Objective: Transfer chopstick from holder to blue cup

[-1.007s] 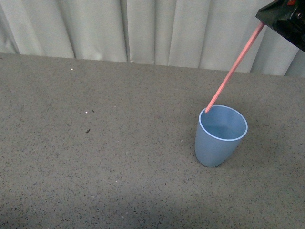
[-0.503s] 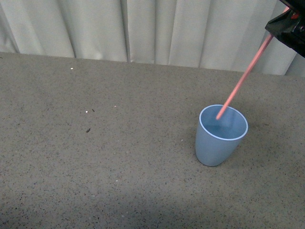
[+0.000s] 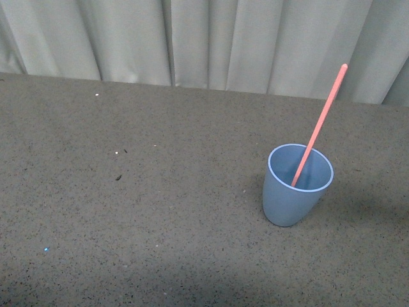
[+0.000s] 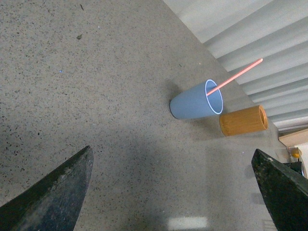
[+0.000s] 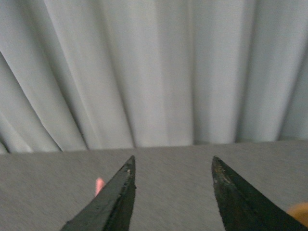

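Now the chopstick (image 3: 319,125) leans in the blue cup (image 3: 297,185) at the frame's right, tip up-right, both the right gripper (image 5: 171,168) and left gripper (image 4: 171,185) spread, empty.

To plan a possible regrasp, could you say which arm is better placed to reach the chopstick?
Probably the right: the open right gripper has the chopstick tip beside one finger, while the left gripper views the cup from afar.
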You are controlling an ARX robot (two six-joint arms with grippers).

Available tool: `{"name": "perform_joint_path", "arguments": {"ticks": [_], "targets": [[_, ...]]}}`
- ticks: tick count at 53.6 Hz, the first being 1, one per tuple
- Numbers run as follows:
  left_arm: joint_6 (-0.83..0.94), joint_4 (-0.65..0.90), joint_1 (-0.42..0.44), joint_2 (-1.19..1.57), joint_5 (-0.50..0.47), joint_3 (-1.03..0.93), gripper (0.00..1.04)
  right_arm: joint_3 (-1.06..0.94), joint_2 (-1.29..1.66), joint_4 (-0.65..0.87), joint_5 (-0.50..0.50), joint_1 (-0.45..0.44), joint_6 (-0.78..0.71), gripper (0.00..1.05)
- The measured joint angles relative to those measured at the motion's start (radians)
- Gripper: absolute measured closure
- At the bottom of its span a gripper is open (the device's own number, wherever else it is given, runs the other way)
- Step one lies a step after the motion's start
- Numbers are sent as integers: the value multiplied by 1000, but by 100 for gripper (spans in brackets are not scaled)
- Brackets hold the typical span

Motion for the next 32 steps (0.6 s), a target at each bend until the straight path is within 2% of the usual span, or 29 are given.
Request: {"name": "perform_joint_path", "arguments": {"ticks": [3,8,10,14,28,32], "targets": [[0,0,0,0,1,0,7,-134,-265,-172,-87,-71,-51,81],[0,0,0,0,0,0,7,-254,-767,-581,-95,-101,-78,104],[0,0,0,0,0,0,7,-270,-924,-676,-100,-101,-87,104],[0,0,0,-1,0,1,7,-270,-1030,-695,-100,-101,-90,104],[0,0,0,0,0,1,7,-270,-1046,-700,-100,-101,-94,103],[0,0,0,0,0,1,7,-270,-1046,-700,-100,-101,-94,92]]}}
